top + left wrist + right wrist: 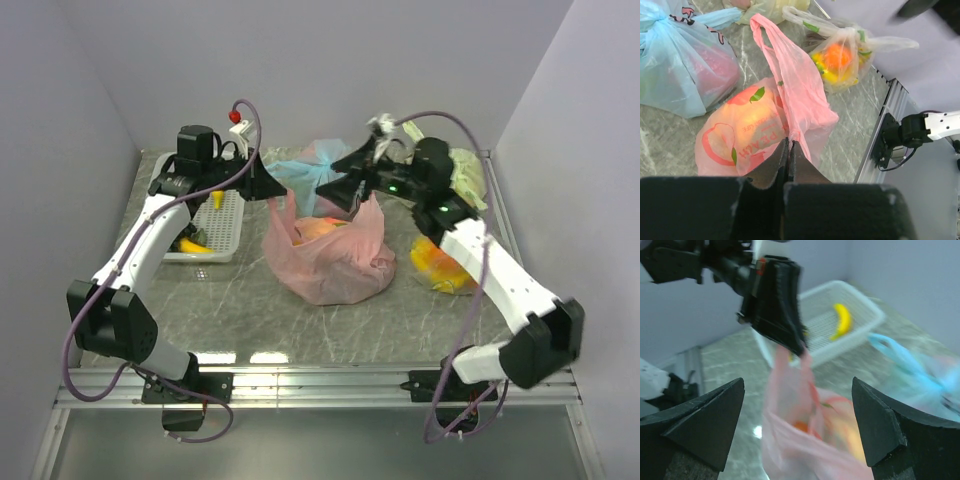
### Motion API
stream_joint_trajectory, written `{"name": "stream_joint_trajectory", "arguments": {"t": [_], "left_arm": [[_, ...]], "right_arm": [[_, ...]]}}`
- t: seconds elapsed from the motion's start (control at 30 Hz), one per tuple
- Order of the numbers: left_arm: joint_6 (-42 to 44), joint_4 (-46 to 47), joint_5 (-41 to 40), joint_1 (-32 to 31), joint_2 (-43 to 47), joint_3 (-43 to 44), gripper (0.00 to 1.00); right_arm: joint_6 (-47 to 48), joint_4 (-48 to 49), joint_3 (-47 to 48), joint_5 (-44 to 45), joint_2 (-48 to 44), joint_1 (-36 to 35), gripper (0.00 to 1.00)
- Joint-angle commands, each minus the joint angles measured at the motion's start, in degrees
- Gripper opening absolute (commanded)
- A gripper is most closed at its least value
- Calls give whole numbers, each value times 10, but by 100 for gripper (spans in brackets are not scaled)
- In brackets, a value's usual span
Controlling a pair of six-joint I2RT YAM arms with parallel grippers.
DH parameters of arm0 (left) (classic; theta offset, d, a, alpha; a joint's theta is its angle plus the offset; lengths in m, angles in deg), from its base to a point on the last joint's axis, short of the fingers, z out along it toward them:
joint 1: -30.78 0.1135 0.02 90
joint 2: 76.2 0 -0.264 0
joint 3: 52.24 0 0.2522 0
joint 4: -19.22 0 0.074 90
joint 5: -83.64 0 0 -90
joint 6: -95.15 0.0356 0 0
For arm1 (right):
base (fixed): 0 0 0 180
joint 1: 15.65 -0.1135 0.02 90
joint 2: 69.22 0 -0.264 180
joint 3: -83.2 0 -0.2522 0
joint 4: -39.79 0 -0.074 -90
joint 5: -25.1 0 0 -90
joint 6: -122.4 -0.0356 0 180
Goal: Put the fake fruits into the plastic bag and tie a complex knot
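Note:
The pink plastic bag [330,258] sits mid-table with orange and yellow fake fruits showing through it [747,120]. My left gripper [277,195] is shut on the bag's left handle and holds it up [789,143]. The other handle [785,65] stands up loose at the bag's right side. My right gripper [341,183] is open and empty, hovering just above the bag's right side; in the right wrist view [797,422] the bag [805,445] lies between its spread fingers. No knot shows on the pink bag.
A white basket [228,235] at the left holds a yellow banana [196,245]. A tied light blue bag [305,165] lies behind the pink one. A pale bag with orange and yellow fruit [443,265] lies at the right, beside a pale green bag [467,170].

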Motion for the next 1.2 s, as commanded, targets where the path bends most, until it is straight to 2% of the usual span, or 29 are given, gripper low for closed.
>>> {"name": "stream_joint_trajectory", "arguments": {"t": [0.0,0.07,0.33,0.5,0.7,0.8,0.97,1.0,1.07,1.1,1.17], "left_arm": [[-25,27,-8,2,29,-5,0],[-31,27,-9,2,32,-9,0],[-35,51,-2,2,40,-27,0],[-44,67,1,2,40,-30,0],[-65,81,-1,2,35,-26,0],[-69,81,-4,3,39,-28,0],[-82,98,-26,12,44,-32,0],[-83,103,-27,14,42,-30,0],[-83,104,-29,25,40,-26,0],[-85,108,-29,29,40,-28,0],[-84,116,-28,36,40,-32,0]], "right_arm": [[-72,122,-4,14,83,-46,95],[-97,186,-5,14,120,-58,95],[-131,298,-17,-11,178,-109,96],[-134,310,-33,-24,199,-128,97],[-89,272,-49,30,241,-153,97],[-72,269,-65,58,257,-152,79],[-55,239,-100,48,257,-153,57],[-55,235,-107,44,257,-153,46],[-59,230,-128,33,261,-153,34],[-59,227,-133,27,262,-153,22],[-64,225,-141,25,276,-154,11]]}}
